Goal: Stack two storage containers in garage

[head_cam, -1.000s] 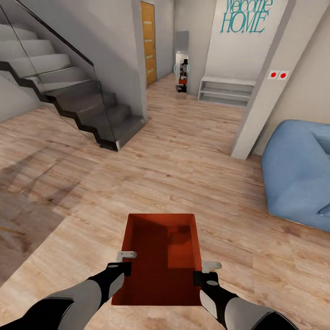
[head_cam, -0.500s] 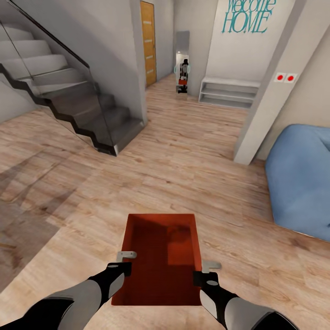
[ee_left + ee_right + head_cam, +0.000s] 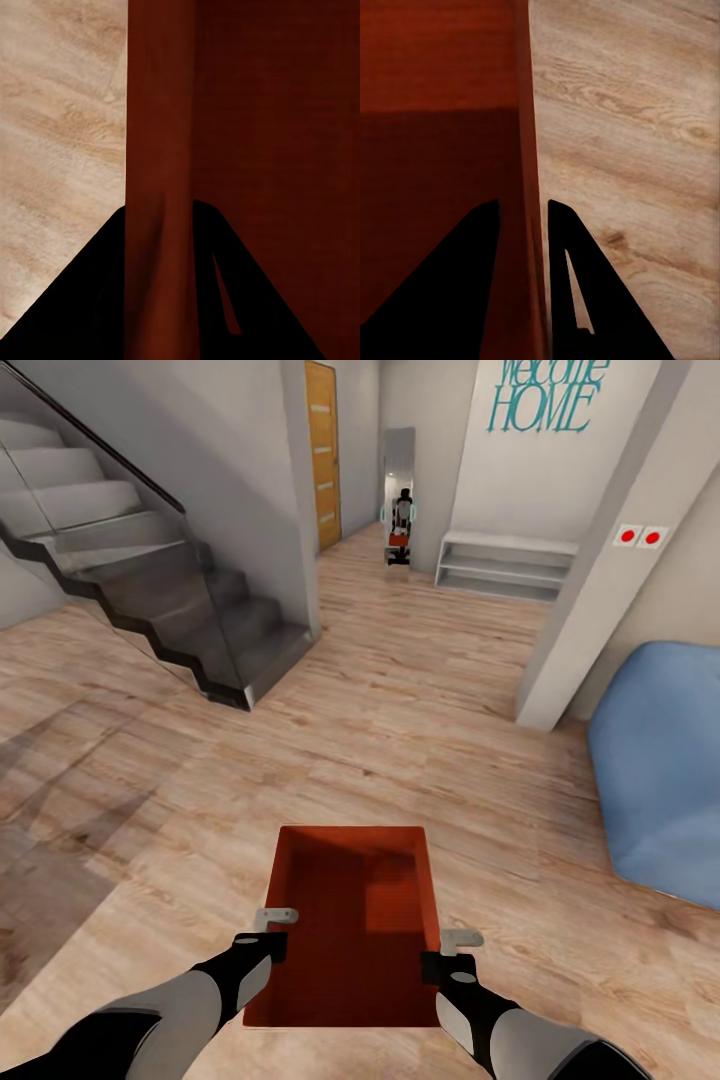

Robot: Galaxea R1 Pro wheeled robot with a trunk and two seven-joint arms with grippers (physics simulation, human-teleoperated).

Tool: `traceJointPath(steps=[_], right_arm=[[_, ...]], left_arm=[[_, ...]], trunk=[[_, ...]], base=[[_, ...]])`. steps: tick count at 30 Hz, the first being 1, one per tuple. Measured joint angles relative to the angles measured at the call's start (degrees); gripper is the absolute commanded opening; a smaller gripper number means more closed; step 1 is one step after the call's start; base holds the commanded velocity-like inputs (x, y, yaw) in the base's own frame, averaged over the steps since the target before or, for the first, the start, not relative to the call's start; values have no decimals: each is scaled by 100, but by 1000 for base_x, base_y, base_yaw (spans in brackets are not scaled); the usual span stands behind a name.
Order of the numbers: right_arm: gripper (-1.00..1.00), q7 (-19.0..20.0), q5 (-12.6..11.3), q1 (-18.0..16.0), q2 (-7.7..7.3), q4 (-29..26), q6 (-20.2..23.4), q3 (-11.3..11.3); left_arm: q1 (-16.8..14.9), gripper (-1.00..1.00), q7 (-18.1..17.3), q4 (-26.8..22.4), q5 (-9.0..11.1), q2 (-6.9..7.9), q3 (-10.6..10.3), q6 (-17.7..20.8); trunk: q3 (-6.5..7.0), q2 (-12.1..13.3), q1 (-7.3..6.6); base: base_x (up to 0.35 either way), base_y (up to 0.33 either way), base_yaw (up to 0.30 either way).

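Above the light wood plank floor (image 3: 400, 700), the red-orange storage container (image 3: 345, 930) is carried between both arms, the left hand (image 3: 272, 926) clamped over its left wall and the right hand (image 3: 450, 950) over its right wall, a blue sofa (image 3: 665, 760) at right.

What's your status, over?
Left hand and right hand each shut on a bin wall. Bin carried over wood floor. Stairs left, sofa right, hallway ahead open.
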Motion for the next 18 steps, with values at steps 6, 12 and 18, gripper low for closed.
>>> traceJointPath(steps=[6,12,18], right_arm=[[-100,0,0,0,0,0,1,0],[-100,0,1,0,0,0,-1,-2],[-100,0,1,0,0,0,-4,-2]], left_arm=[[0,-100,0,0,0,0,0,0],[-1,-100,0,0,1,0,-2,0],[-2,-100,0,1,1,0,-3,-4]], trunk=[[0,0,0],[0,0,0],[0,0,0]], base=[[322,0,0],[322,0,0],[322,0,0]])
